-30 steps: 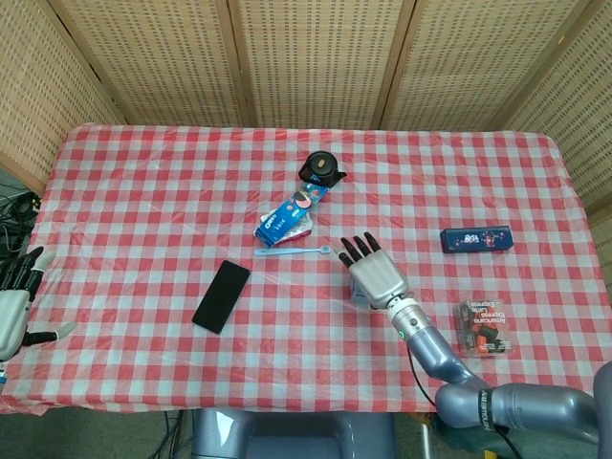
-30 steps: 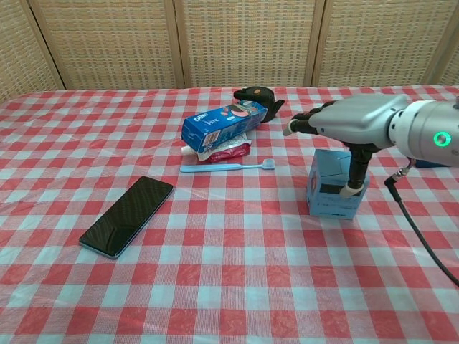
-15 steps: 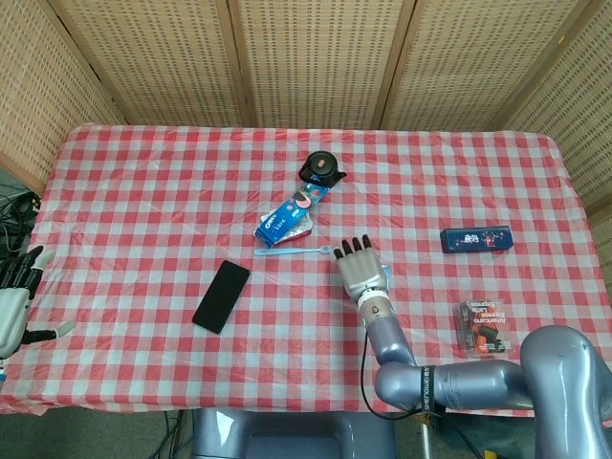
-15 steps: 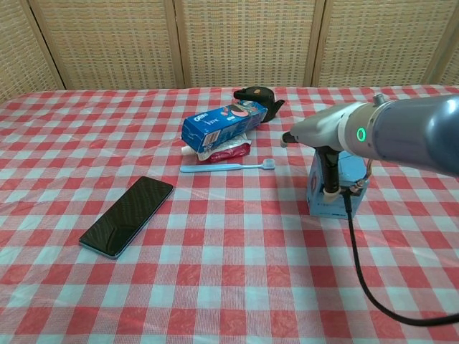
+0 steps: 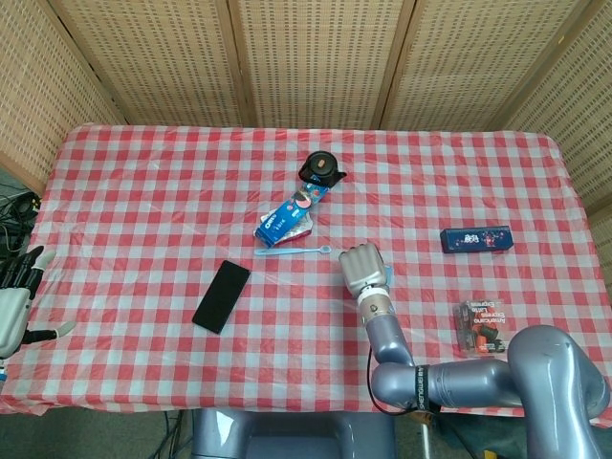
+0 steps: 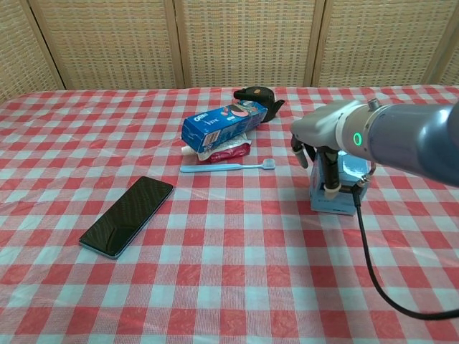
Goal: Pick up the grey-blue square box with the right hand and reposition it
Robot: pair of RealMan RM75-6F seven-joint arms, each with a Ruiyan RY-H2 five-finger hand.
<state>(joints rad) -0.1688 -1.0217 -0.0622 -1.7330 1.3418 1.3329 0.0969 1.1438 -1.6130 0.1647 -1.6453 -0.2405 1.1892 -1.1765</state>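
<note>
Near edge, far left: left hand (image 5: 13, 301) hangs off the table (image 5: 134, 373) with fingers apart, holding nothing; it shows in head view only. Black phone (image 6: 127, 215) lies flat on the red-check cloth, front-left, well apart from everything else. Front-right in head view: a clear packet with red contents (image 5: 483, 328) near the right arm's elbow.

Mid table: right hand (image 6: 321, 152) sits over the grey-blue square box (image 6: 343, 186), fingers curled down around it, thumb down the near face. Head view shows a closed fist covering the box top, with only a sliver of box at its right side. The box's bottom edge looks on or just at the cloth; cannot tell if it is lifted.

Just beyond and left of the box: blue toothbrush (image 6: 228, 166), near the hand but apart. Behind it the blue Oreo box (image 6: 224, 126) rests on a red-white packet (image 6: 228, 150). Farther back a black round object (image 6: 257, 95). Right of the hand, a dark blue flat box (image 5: 475, 238), well apart.
</note>
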